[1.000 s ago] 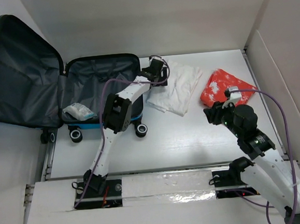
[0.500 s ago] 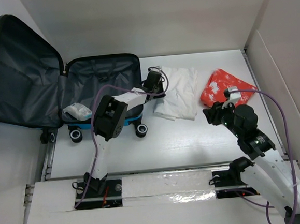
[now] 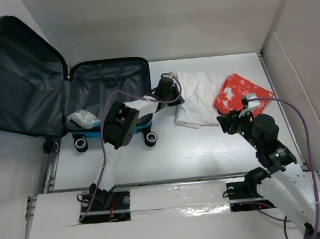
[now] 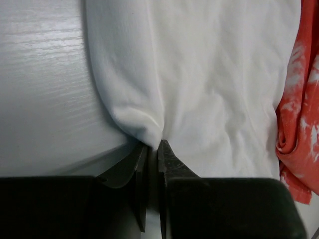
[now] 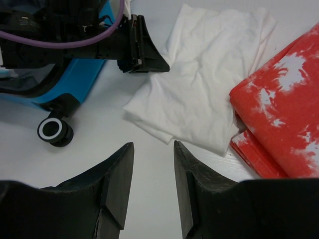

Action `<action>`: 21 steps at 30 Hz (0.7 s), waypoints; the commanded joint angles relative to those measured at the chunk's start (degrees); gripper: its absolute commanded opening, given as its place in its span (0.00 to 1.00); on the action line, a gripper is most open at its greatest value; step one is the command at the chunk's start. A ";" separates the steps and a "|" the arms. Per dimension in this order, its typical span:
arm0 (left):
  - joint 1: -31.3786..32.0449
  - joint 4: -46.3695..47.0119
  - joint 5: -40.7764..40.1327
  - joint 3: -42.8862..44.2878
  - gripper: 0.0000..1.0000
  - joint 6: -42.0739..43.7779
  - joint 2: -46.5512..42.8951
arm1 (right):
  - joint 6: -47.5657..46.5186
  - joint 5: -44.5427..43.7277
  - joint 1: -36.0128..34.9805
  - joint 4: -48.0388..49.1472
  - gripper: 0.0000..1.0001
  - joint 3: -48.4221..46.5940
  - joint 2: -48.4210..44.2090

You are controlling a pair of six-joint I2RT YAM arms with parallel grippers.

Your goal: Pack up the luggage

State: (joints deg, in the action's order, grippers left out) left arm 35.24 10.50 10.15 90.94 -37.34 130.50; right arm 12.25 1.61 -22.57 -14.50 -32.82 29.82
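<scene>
The luggage lies open at the left, a bright-blue shell with black lining, its lid swung out to the far left. A folded white cloth lies to its right on the table. My left gripper is shut on a fold at the cloth's left edge, pinched between the tips. The right wrist view shows the same pinch from the side, with the left gripper on the white cloth. My right gripper hangs open above bare table, just short of the cloth's near corner.
A red-and-white patterned cloth lies right of the white one, touching it. A small pale packet sits in the luggage's near corner. The luggage's wheels stand at its near edge. White walls enclose the table.
My left gripper closed on the white cloth's edge and moved a little nearer. The cloth bunched narrower and shifted right. The right arm barely moved.
</scene>
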 commanded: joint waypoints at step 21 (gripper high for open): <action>-8.52 -24.40 10.41 23.60 0.00 11.68 -13.68 | -1.88 -1.34 -0.28 1.05 0.44 -7.00 -5.39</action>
State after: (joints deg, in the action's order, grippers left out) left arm 30.55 -10.96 17.74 116.01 -27.51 124.57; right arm 11.57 1.04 -22.57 -14.57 -36.82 25.41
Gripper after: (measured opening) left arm 0.054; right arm 0.436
